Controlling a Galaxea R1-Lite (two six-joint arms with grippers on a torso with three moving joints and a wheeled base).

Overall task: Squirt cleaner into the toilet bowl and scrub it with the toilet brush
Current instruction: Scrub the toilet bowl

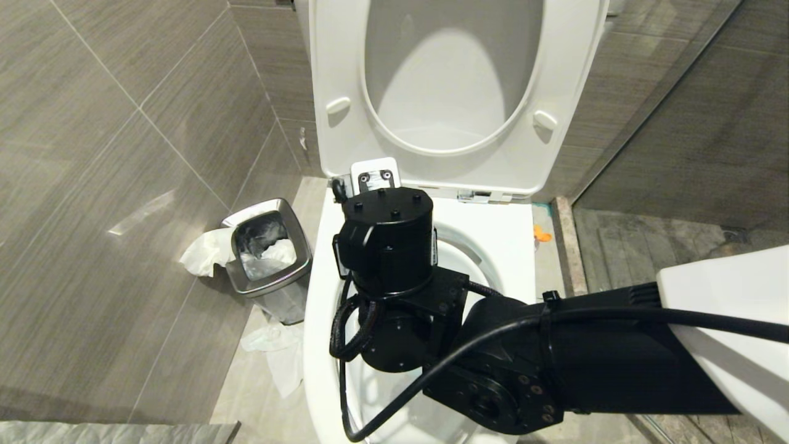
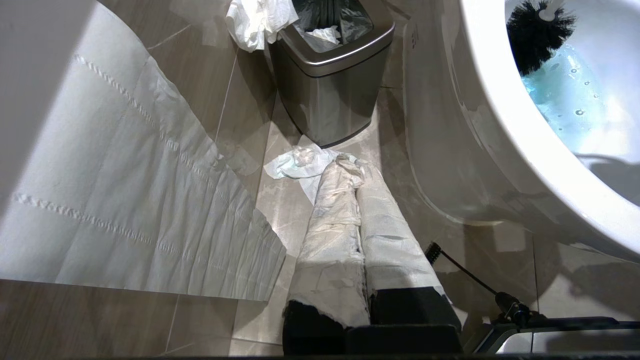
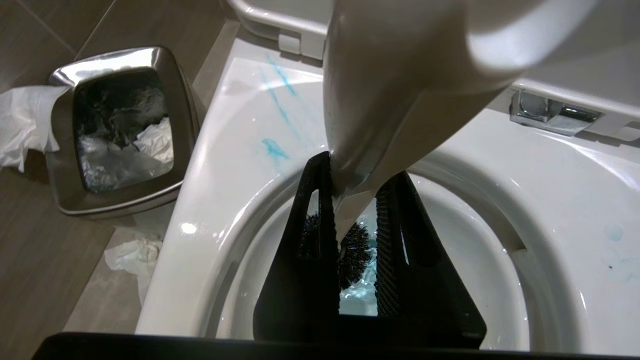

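cleaner (image 3: 274, 150) already tints the toilet bowl (image 3: 210, 165); right gripper (image 3: 350, 210) fingers pinch the toilet brush (image 3: 356, 252), scrubbing underway at centre frame. left gripper (image 2: 357, 200) fingers closed, empty.

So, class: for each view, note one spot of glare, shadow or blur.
Head view: a pale reflection streaks the left wall tile. Left wrist view: the bin casts a dark shadow on the floor beside it. Right wrist view: the brush handle looms large and soft-edged near the lens; highlights gleam on the bowl rim.
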